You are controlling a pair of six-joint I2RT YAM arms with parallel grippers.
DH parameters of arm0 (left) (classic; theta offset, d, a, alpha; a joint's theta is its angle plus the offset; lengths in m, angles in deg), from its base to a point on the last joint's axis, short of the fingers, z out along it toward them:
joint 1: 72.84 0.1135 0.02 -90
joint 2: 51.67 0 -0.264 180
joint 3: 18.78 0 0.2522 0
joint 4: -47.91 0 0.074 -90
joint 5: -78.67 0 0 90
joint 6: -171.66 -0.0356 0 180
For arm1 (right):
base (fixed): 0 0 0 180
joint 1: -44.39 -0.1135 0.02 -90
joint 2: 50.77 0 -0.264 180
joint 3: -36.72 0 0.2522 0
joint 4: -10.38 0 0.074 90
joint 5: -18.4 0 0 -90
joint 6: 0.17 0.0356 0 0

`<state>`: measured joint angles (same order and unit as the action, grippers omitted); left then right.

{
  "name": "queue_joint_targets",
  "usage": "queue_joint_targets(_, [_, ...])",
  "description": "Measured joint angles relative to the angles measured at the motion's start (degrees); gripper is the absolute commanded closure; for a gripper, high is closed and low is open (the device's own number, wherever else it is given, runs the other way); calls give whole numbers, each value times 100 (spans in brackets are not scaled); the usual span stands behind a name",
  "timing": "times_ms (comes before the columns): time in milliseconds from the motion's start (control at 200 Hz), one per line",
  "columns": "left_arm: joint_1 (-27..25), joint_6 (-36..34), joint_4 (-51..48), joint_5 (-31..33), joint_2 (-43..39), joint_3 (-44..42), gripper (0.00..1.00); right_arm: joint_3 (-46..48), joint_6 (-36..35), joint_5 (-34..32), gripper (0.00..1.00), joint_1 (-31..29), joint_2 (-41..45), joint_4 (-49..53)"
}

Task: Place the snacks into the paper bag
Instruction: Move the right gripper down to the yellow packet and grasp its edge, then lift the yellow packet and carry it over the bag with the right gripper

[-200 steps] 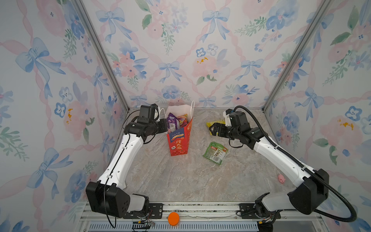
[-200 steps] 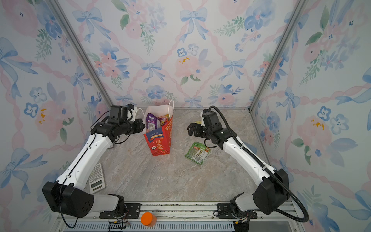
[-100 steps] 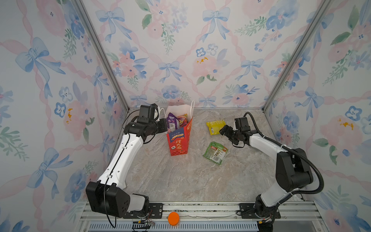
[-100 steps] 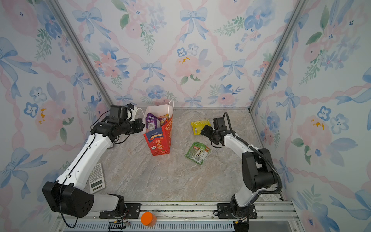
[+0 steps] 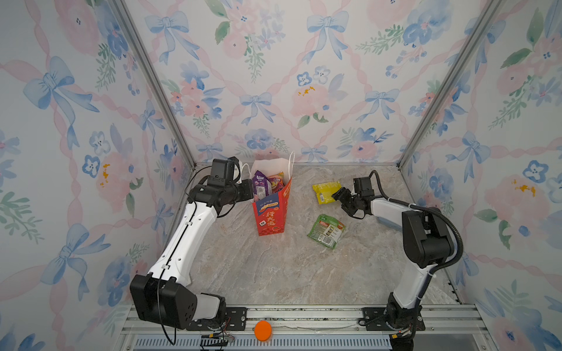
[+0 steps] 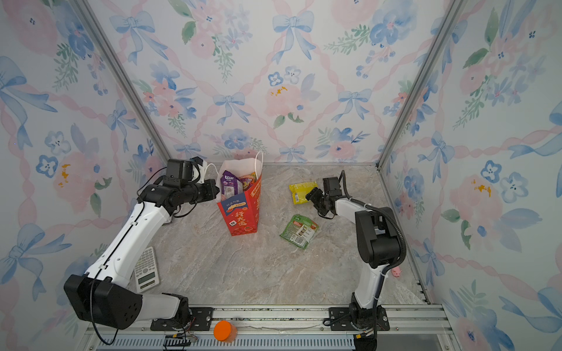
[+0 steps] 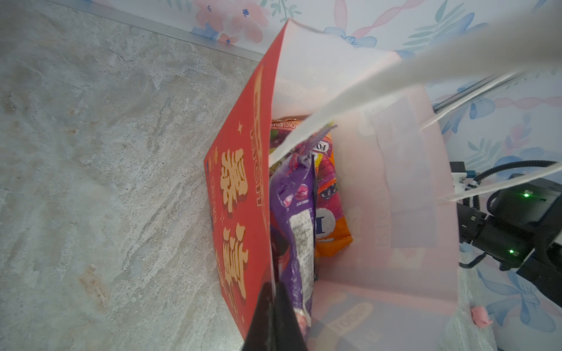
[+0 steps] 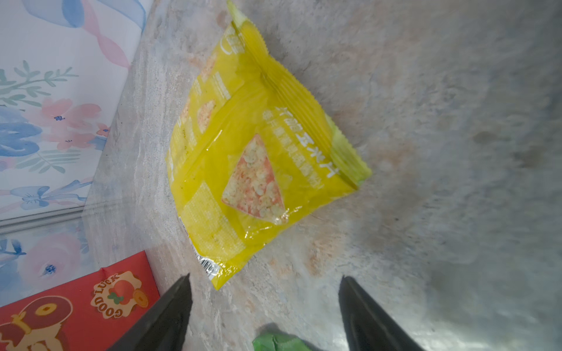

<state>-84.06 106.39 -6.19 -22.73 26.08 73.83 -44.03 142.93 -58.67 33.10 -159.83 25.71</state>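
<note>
Two snacks remain out: the flat yellow plastic packet [image 5: 326, 191] and the flat green plastic packet [image 5: 326, 231] lie on the marble desk [image 5: 273, 273]. Now the right pincer [image 8: 264, 276] has dropped beside the yellow one, spread wide, ready to grab. Meanwhile the left pincer [image 7: 270, 291] pinches the tall red paper bag [image 5: 271, 212] by its rim.

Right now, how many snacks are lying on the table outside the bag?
2. The yellow packet lies just ahead of the right gripper; the green packet lies nearer the front. The arms could hide another.
</note>
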Motion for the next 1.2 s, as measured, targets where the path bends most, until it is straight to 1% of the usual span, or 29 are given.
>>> queue_joint_targets(335, [0,0,0,2,-2,0,100,-358,455,-2,25,0,-490,-415])
queue_joint_targets(400, [0,0,0,2,-2,0,100,-400,597,-2,27,0,-610,-564])
queue_joint_targets(510, [0,0,0,2,-2,0,100,-417,815,-2,38,0,-774,-776])
queue_joint_targets(705, [0,0,0,4,-4,0,100,-455,1093,-90,63,0,-946,-997])
queue_joint_targets(765, [2,0,0,7,-4,0,100,-457,1113,-118,68,0,-946,-1008])
queue_joint_targets(965, [24,0,-2,4,-4,0,100,-466,868,-238,86,-2,-898,-977])
queue_joint_targets(1115, [39,0,-2,2,-4,0,100,-466,470,-374,100,-7,-546,-769])
queue_joint_targets(1200, [39,0,-2,4,-4,0,100,-466,291,-463,100,-33,-273,-656])
